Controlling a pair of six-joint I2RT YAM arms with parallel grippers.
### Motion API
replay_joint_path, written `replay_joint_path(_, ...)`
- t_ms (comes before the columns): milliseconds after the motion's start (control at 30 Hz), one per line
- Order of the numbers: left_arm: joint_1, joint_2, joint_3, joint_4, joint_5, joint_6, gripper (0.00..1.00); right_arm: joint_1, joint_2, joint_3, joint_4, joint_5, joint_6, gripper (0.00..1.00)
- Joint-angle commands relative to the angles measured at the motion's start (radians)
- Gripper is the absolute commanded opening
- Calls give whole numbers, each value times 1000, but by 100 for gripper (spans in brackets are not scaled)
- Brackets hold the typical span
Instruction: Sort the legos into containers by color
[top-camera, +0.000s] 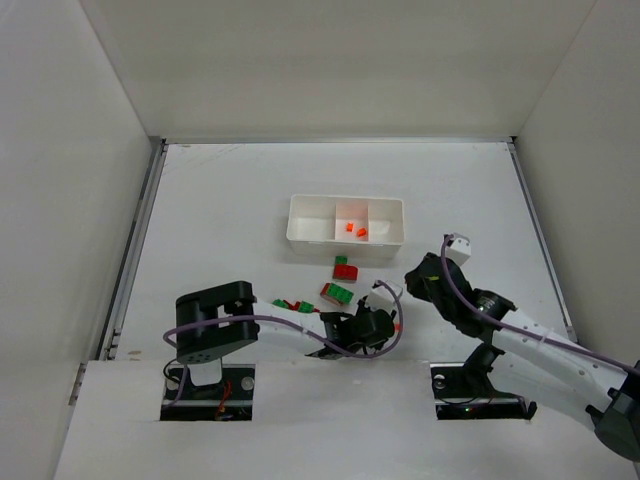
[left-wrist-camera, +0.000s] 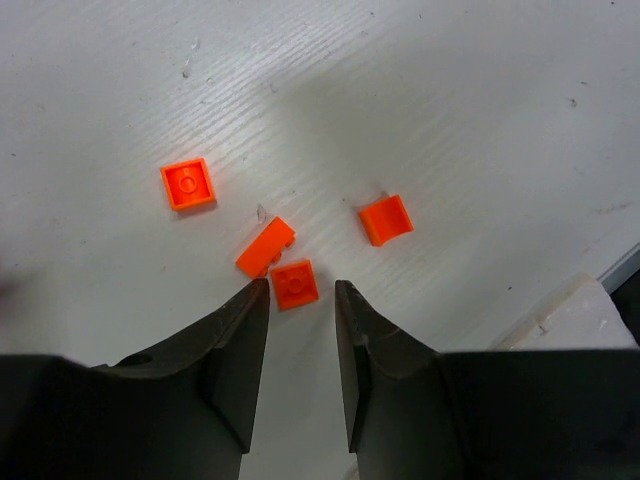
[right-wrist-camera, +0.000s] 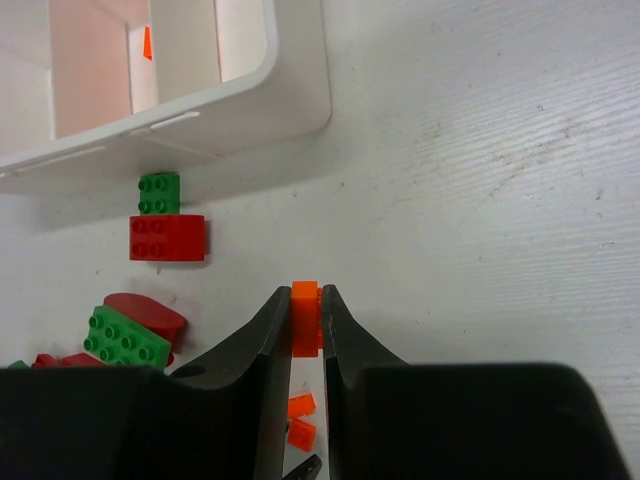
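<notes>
Firmly pinches tiny orange piece (right-wrist-camera: 305, 320) in right gripper (right-wrist-camera: 306, 295); probably light, stiff, slippery, so best squeezed across flat sides. Holds left gripper (left-wrist-camera: 301, 288) parted, loose orange piece (left-wrist-camera: 294, 284) at twelve o'clock.

Your arms show white links (top-camera: 550, 345), black joints (top-camera: 215, 303), lilac cables (top-camera: 230, 321) and matte black wedge-shaped fingers (left-wrist-camera: 215, 370).

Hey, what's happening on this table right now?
Colour sorting is under way. The right hand is shut on an orange piece near the white tray, where two orange pieces already lie in the middle compartment. The left hand hangs open over four more orange pieces. Green and red bricks lie unsorted.
</notes>
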Motion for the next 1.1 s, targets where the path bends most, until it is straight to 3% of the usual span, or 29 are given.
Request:
replay_joint_path(0,-5,20,29,-17,-19,-18,30,-1,-20,-8,58,-11,-17,17)
replay_joint_path(267,-11,59,43,-49,-27,-19,21,-7,-33,-6,63,-11,-33,17)
replay_joint_path(600,-69,57,55,-118,-205,60,16,-22,-37,0,66,-11,-45,17)
replay_joint_path(867,-66,-136,1,-71,-216,77,15,-44,-8,56,96,-38,-99,17)
replay_joint_path(1067,-9,-320,-62,-62,-194,62,15,-44,130,154,207,-90,-152,17)
